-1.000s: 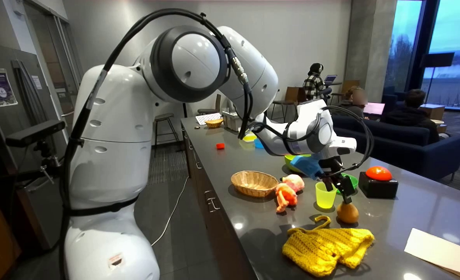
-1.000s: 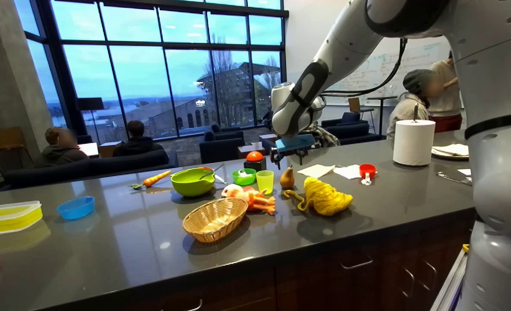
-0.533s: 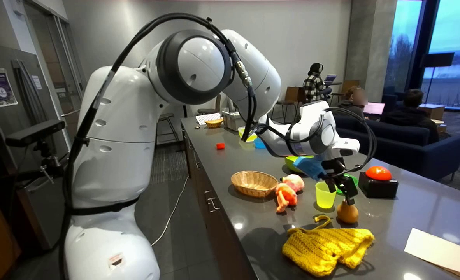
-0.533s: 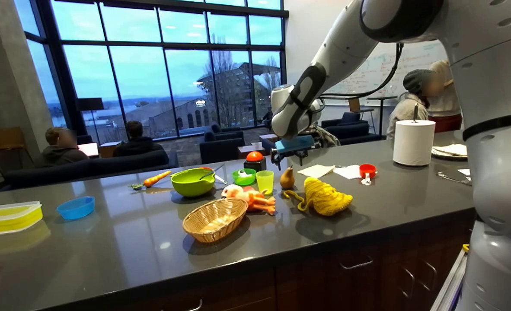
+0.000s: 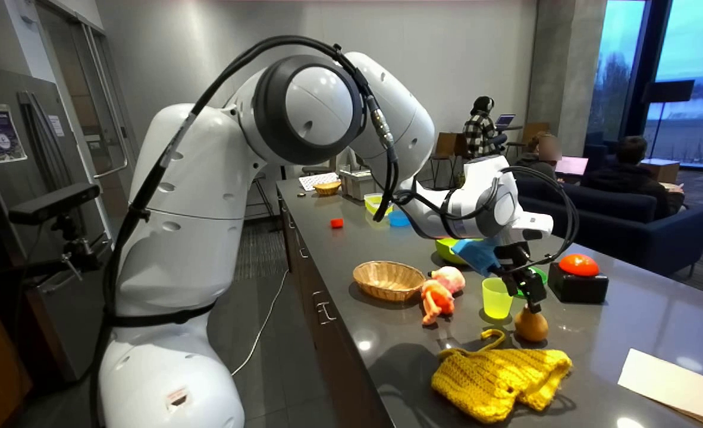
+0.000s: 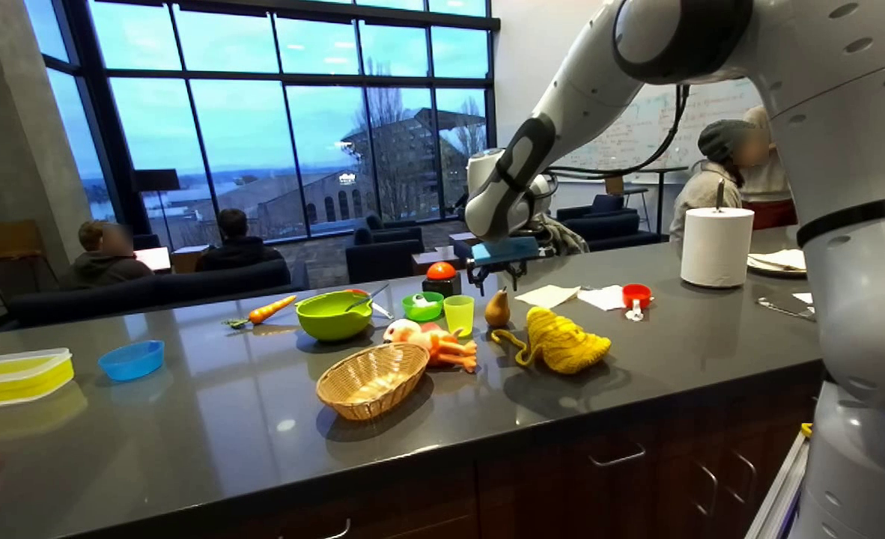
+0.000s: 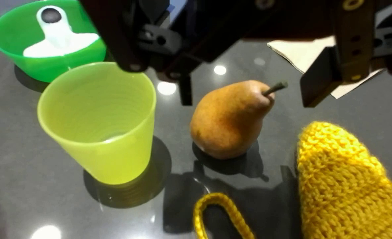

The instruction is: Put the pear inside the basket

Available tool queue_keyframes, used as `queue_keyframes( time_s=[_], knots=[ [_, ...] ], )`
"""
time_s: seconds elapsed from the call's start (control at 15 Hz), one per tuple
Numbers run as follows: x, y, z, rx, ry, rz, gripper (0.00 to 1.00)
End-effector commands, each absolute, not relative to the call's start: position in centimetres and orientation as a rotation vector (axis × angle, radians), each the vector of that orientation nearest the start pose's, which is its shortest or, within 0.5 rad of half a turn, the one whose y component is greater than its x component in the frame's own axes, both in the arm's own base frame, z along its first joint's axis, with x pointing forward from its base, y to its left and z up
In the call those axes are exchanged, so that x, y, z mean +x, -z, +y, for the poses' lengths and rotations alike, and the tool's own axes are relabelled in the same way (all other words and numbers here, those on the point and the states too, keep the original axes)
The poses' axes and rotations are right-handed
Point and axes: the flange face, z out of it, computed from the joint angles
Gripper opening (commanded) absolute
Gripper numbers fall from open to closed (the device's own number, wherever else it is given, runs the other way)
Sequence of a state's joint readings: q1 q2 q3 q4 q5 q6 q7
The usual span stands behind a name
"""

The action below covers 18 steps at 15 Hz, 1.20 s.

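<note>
The pear [image 7: 230,122] is brownish yellow with a dark stem and stands on the grey counter. It also shows in both exterior views [image 5: 531,328] [image 6: 498,311]. My gripper [image 7: 249,94] is open and empty just above the pear. In the wrist view one finger is left of the pear and the other right of its stem; they look apart from it. The gripper shows above the pear in both exterior views [image 5: 524,299] [image 6: 498,282]. The tan woven basket [image 5: 389,280] is empty near the counter's front edge, also in an exterior view [image 6: 373,383]; it is outside the wrist view.
A light green cup [image 7: 113,152] stands close beside the pear. A yellow knitted piece [image 7: 348,186] lies on the other side. A green bowl [image 7: 66,63], a red-topped black button box [image 5: 578,279] and papers [image 6: 551,296] are nearby. An orange-pink doll [image 6: 435,344] lies between pear and basket.
The upper arm has leaned forward and lower. The gripper has shifted slightly over the pear and stays open. The pear and basket have not moved.
</note>
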<state>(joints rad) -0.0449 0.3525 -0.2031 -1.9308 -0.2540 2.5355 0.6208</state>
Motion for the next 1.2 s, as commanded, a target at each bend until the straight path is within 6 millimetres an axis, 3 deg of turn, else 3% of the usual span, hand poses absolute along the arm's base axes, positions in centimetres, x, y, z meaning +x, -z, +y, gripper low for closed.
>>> queue_keyframes(
  time_s=[0.0,0.07,0.47,0.67,0.87,1.13],
  knots=[
    [63.2,-33.2,-15.1,-3.107,0.474,1.078,0.56],
    [63.3,-33.0,-15.1,-3.104,0.471,1.08,0.55],
    [63.5,-32.4,-15.4,-3.084,0.454,1.092,0.05],
    [63.6,-32.5,-15.3,-3.086,0.455,1.087,0.13],
    [63.4,-32.8,-15.2,-3.091,0.452,1.09,0.07],
    [63.0,-34.3,-13.6,-3.104,0.448,1.012,0.07]
  ],
)
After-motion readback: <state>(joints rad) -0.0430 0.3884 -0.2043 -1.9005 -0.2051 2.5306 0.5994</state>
